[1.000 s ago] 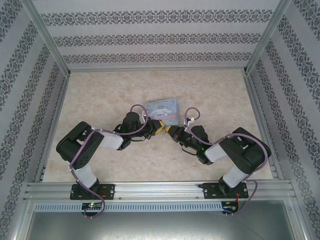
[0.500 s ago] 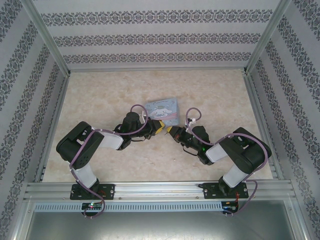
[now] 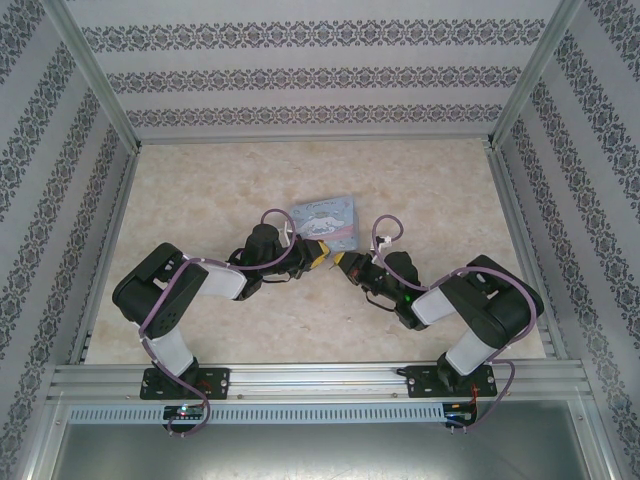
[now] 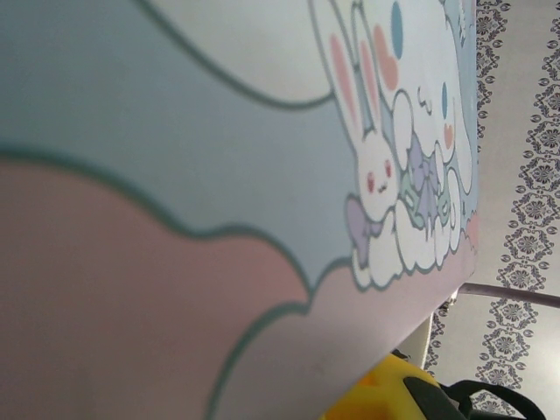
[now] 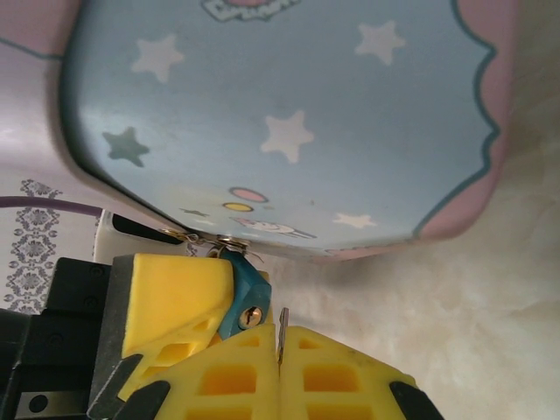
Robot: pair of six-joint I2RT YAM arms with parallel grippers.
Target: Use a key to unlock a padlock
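Beneath the tin (image 5: 289,114), the key (image 5: 282,337) is clamped in the right fingers (image 5: 350,385) beside the padlock (image 5: 238,284), which is gripped by the left fingers (image 5: 171,293); if misaligned, the keyhole (image 5: 252,317) may be missed.

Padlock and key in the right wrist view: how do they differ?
The padlock is a chunky teal block with a brass keyhole; the key is a thin grey sliver. The padlock sits at the tin's edge; the key pokes out from between the right gripper's closed yellow fingers. Both are tiny beside the tin.
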